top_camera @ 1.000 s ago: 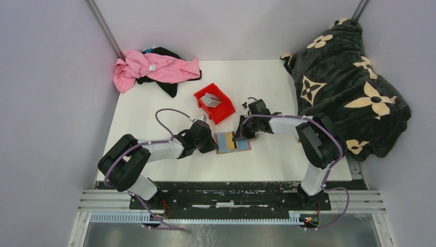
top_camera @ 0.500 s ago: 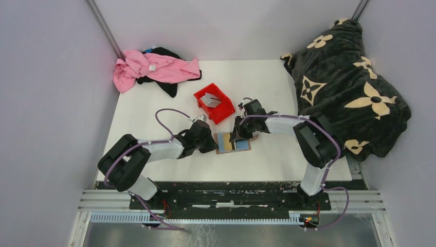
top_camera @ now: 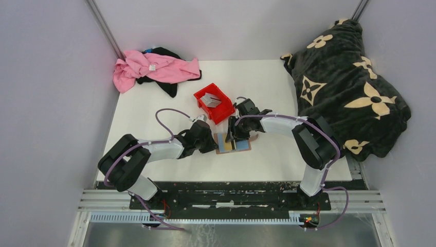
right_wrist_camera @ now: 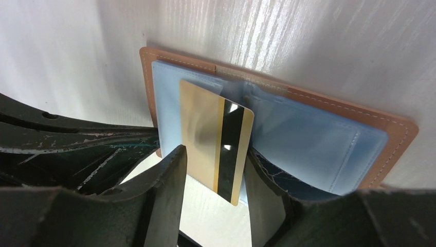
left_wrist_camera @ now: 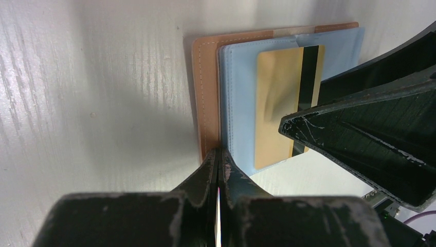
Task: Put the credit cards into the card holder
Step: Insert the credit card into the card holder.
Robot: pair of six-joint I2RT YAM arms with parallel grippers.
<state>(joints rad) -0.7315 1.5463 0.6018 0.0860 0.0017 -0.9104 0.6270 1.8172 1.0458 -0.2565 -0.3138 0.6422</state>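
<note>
The card holder (top_camera: pixel 234 143) lies open and flat on the table (top_camera: pixel 154 113), between the two arms and just in front of the red bin (top_camera: pixel 224 115).

**Left gripper** (left_wrist_camera: pixel 218 154): the fingers are together, with their tips set on the holder's near edge. This is judged to be a hold-down, so that the holder does not slide while a card is pushed in.

**Right gripper** (right_wrist_camera: pixel 213 157): the fingers stand apart, one on each side of the gold card (right_wrist_camera: pixel 205 128), and do not clamp it. The card lies on the blue inner lining, partly over a slot and overhanging the holder's middle fold. It is probably not fully seated, so the straddling stance suits a further push.

**Count:**
- Card holder: one.
- Gold card with dark stripe: one.
- Grey cards (top_camera: pixel 211 99) in the red bin: more than one, it appears; the overhead view is too small for an exact count.
</note>
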